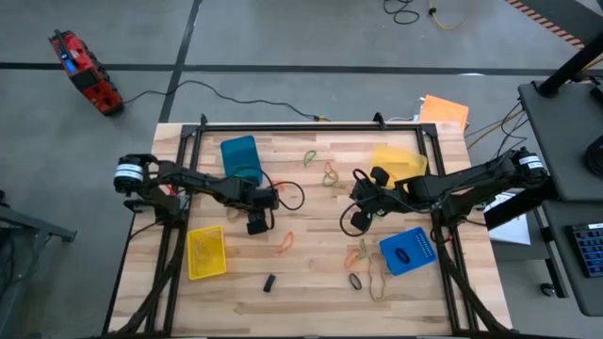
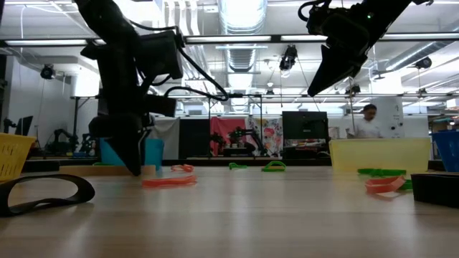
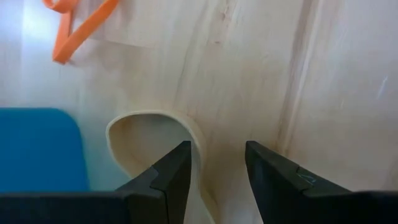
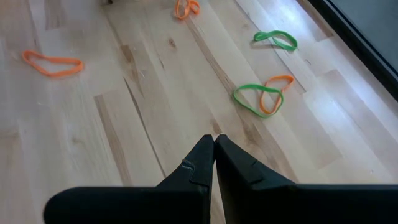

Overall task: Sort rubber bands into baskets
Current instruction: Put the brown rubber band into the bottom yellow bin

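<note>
Down at the near edge of the worktop [image 1: 311, 311], a small black block [image 1: 269, 282] is seen lying alone; at about 3 o'clock from it, a black band [image 1: 355, 281] and a tan band [image 1: 377, 282] are found just beside the near blue basket [image 1: 408, 250]; the near yellow basket [image 1: 206, 251] sits at 9 o'clock from the block. Mid-worktop, the left gripper [image 3: 214, 168] is lowered right at the surface, its jaws parted a little, with a tan rubber band [image 3: 149, 140] looped around one finger, nothing clamped; an orange band [image 1: 285, 243] is seen close by. The right gripper [image 4: 214, 152] is held above the centre, jaws pressed fully together and holding nothing; green and orange bands [image 4: 261, 99] lie below it, overlapping, with another green band [image 4: 275, 40] farther out. At the far side, the far blue basket [image 1: 240, 158] stands at 11 o'clock and the far yellow basket [image 1: 399, 162] at 1 o'clock; more bands [image 1: 330, 173] are scattered between them.
</note>
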{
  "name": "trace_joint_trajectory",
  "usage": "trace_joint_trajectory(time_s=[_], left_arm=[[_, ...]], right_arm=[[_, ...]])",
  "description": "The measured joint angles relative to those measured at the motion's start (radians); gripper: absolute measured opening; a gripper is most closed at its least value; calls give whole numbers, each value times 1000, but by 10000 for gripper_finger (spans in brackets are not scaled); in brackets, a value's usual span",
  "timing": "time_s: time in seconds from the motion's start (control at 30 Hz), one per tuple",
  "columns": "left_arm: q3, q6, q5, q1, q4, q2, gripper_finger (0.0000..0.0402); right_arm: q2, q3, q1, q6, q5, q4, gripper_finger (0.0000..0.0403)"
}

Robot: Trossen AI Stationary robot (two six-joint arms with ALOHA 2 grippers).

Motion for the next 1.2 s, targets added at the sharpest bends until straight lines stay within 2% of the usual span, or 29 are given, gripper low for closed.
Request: trace_joint_trajectory(time_s=[0.2, 0.6, 0.73, 0.93, 1.2], left_arm=[[-3, -3, -21, 7, -49, -56, 137], [-69, 42, -14, 41, 26, -62, 131], [-77, 41, 33, 40, 36, -62, 97], [-95, 37, 53, 39, 55, -64, 9], [-65, 22, 60, 1, -8, -80, 0]], right_arm=[[0, 0, 0, 3, 0, 6, 9], [0, 0, 0, 0, 0, 7, 9], [0, 0, 0, 0, 0, 7, 9], [0, 0, 0, -4, 0, 7, 9], [0, 0, 0, -4, 0, 7, 9]])
